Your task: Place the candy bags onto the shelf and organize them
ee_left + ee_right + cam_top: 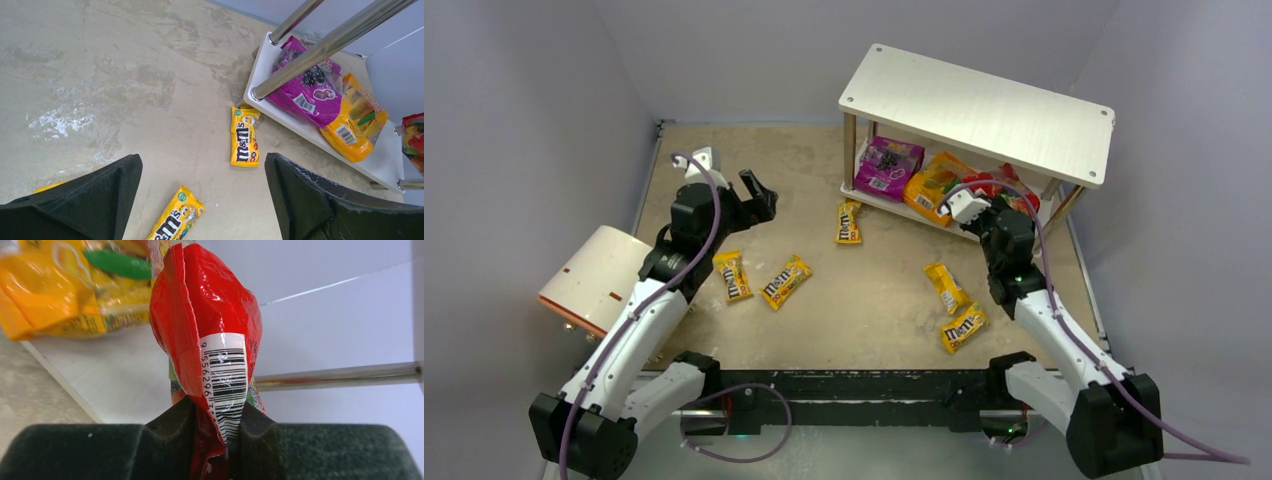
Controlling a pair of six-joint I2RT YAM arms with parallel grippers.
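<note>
Right fingers (pixel 125 450) pinch the red pouch (pixel 210 310) by its end, seemingly to stand it on the shelf (pixel 340 325) beside the orange pouch (pixel 55 295); left fingers (pixel 80 205) gape wide, empty.

Your table (pixel 874 330), tan and scuffed, carries the shelf (pixel 979 105) at its far right. Five yellow M&M's packets lie flat on the tabletop: left packet (pixel 733 275), left-centre packet (pixel 786 282), packet at the shelf's corner (pixel 849 222), right packet (pixel 946 287) and near-right packet (pixel 963 327). The shelf's lower board (pixel 387 155) bears the purple pouch (pixel 889 166) and orange pouch (pixel 936 186), side by side.
</note>
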